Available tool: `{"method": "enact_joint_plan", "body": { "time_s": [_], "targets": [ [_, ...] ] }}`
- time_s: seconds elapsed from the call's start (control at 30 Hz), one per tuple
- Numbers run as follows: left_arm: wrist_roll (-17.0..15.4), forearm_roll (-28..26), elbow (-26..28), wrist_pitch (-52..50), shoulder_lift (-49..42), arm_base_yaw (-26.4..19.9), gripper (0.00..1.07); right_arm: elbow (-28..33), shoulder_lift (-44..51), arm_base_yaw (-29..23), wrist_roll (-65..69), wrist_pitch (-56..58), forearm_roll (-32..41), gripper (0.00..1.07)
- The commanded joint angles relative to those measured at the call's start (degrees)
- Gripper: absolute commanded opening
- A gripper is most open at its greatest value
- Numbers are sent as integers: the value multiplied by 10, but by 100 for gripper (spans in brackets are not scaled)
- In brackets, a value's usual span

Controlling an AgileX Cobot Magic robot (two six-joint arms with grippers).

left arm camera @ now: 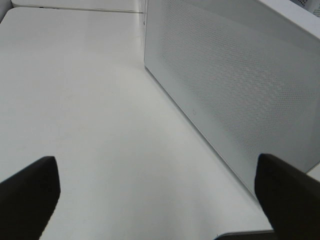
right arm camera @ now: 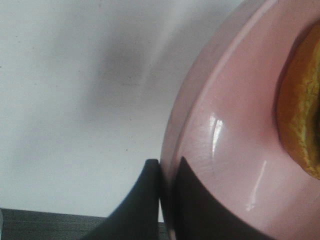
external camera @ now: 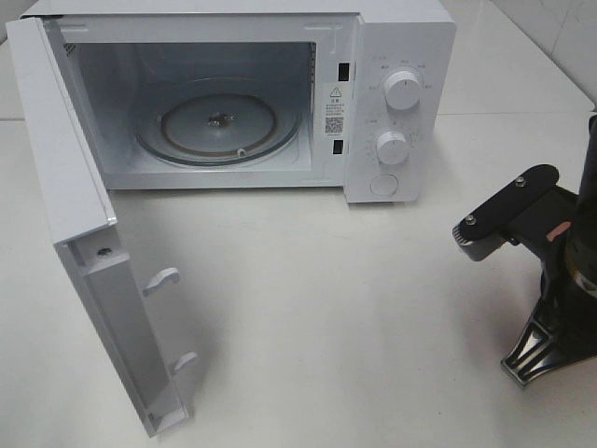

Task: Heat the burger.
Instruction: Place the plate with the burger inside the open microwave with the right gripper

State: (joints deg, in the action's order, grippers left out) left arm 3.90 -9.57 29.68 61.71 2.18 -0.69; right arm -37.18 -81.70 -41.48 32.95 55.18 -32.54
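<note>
Pinching the rim of the pink plate (right arm camera: 225,125) is the right gripper (right arm camera: 167,167). Its two dark fingers (right arm camera: 140,200) are almost together, one on each side of the thin rim. The burger (right arm camera: 300,115) sits on that plate, close to the fingers. Only a bit of its golden-brown bun shows. The white table (right arm camera: 75,100) shows past the plate.

From up high, the right arm (external camera: 560,280) stands at the front right of the table, well apart from the microwave (external camera: 401,47). The plate and burger cannot be made out from there.

The left gripper (left arm camera: 156,165) has its two dark tips spread far apart, with nothing between them. The outside of the microwave door (left arm camera: 240,85) is near it on one side, covered in tiny dots.

The door is swung out to the left. Two white hooks (external camera: 161,278) stick out from its inner side. Farther back, the microwave is white inside, and a round glass tray (external camera: 219,126) lies flat on its floor. Two round knobs (external camera: 403,90) sit on the right front, one above the other, with a round button (external camera: 383,186) under them.
</note>
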Motion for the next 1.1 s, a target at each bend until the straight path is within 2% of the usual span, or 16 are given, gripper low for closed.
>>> {"method": "enact_joint_plan", "body": {
  "time_s": [0.03, 0.87, 1.1],
  "targets": [
    [2, -2, -2, -7, -1, 1, 98, 1, 3, -33, -6, 32, -28, 0],
    [2, -2, -2, -7, -1, 1, 98, 1, 3, -221, -7, 46, -28, 0],
    [2, -2, -2, -7, -1, 1, 98, 1, 3, -278, -40, 41, -58, 0]
  ]
}}
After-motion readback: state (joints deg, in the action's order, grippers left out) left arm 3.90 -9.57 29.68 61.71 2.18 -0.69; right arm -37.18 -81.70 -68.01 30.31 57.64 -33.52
